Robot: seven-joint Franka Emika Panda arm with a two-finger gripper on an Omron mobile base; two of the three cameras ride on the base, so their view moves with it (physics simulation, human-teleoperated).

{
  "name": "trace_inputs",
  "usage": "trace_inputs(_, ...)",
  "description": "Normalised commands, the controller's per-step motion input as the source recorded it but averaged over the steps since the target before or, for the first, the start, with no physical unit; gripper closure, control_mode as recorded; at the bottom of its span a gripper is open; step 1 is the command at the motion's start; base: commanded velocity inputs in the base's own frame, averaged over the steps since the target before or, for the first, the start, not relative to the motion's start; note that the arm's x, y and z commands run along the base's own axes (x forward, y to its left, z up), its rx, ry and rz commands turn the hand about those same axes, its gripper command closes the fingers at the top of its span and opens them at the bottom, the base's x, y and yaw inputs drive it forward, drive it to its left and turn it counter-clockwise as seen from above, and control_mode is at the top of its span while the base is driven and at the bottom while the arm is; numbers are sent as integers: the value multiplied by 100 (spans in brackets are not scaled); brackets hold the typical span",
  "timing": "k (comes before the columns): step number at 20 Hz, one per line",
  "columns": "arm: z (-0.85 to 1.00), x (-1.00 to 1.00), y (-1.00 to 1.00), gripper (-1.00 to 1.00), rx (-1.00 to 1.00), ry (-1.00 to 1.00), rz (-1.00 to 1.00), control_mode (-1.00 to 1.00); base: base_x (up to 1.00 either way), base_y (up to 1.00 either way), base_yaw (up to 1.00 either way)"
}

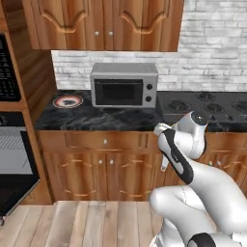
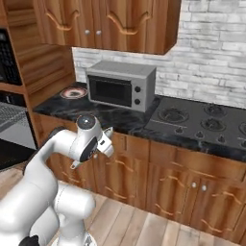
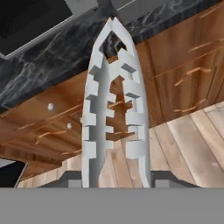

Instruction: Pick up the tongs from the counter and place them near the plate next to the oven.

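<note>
While we are carrying the tongs (image 3: 114, 109) in front of the cabinets, our tool (image 3: 116, 183) is squeezing down on their handle end, with the two arms running straight away from the hand and meeting at a pointed tip. From the left base camera the tool (image 1: 163, 132) is hanging just off the worktop's front edge, below the grey microwave (image 1: 124, 85); from the right it (image 2: 103, 138) is sitting at the same height as the drawer fronts.

We are judging the carry as mid-way. The plate (image 1: 67, 101) is lying on the far left end of the worktop (image 1: 96, 118), beside the wooden column that frames the oven (image 1: 12, 159), well apart from the tool.

Several things could go wrong. Held at one end only, the long tongs could be swinging or sliding in the grip if we are turning the wrist quickly. Since the tool is sitting below the slab's surface, sweeping left without lifting could be knocking the tips against the slab's edge. Coming in too low could be clipping the microwave's corner or nudging the plate.

The tongs are reading as slim pale metal, each arm stepped with small square blocks along its length. The worktop is glossy black stone with pale veins; the cabinets (image 2: 192, 187) are warm orange-brown wood with curved relief and small round knobs. The plate is a small white disc with a red ring.
</note>
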Motion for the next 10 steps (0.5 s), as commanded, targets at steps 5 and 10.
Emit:
trace_inputs(5, 0, 0, 0, 100, 0, 0, 0, 100, 100, 90, 0)
trace_inputs(10, 0, 0, 0, 100, 0, 0, 0, 100, 100, 87, 0)
